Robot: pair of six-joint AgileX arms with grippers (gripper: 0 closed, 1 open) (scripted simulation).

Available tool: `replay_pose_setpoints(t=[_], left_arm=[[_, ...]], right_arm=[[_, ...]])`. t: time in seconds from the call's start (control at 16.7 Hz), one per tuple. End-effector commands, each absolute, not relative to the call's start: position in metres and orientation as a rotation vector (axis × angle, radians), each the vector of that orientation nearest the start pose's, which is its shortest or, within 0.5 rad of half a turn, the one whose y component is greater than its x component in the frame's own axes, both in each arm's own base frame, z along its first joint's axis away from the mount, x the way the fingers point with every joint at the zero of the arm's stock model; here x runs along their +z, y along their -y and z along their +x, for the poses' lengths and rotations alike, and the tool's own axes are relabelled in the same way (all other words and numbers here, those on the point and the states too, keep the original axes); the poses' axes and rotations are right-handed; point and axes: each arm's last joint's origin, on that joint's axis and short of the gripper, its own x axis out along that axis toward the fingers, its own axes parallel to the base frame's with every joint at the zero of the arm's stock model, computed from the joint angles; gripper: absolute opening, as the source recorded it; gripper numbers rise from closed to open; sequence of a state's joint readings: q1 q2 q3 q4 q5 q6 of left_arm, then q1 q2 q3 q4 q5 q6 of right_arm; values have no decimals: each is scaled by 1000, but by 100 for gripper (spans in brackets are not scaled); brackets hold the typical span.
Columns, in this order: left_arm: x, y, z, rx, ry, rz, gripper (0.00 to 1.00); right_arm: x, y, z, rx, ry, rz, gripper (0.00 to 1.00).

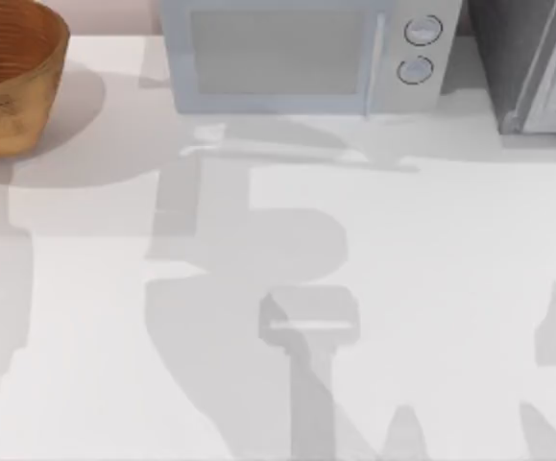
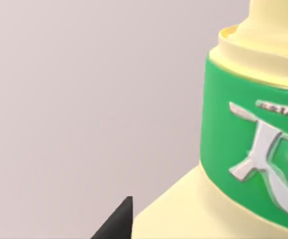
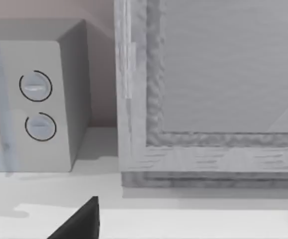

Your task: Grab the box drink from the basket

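Note:
The box drink [image 2: 233, 164] is very close in the left wrist view: a pale yellow carton with a green band and white lettering, against a plain pinkish wall. A black fingertip [image 2: 120, 223] of my left gripper lies against the carton's lower edge, and the gripper is shut on the carton. The basket [image 1: 9, 82], a brown-orange woven bowl with ribbed rings inside, stands at the table's far left corner; the part of its inside that I see holds nothing. A black corner of my right gripper [image 3: 81, 224] hangs over the table, facing the microwave and cabinet.
A white microwave [image 1: 302, 58] with two round knobs [image 1: 420, 48] stands at the back centre. To its right is a grey textured cabinet [image 1: 537, 67]. Arm shadows fall across the white table [image 1: 450, 288].

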State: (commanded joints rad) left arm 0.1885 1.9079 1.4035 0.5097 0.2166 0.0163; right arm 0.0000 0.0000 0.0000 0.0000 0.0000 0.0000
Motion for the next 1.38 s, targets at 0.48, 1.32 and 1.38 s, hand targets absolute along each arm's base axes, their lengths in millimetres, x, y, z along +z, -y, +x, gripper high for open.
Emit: replay_pose_setpoints(t=[0.48, 1.32, 1.38], left_arm=[[311, -59, 380, -9, -18, -16, 0], [221, -1, 113, -6, 64, 0, 0], [206, -1, 110, -4, 51, 0, 0]], right_arm=[[160, 1, 106, 0, 0, 0, 100], [160, 1, 106, 0, 0, 0, 100], [160, 1, 106, 0, 0, 0, 100]])
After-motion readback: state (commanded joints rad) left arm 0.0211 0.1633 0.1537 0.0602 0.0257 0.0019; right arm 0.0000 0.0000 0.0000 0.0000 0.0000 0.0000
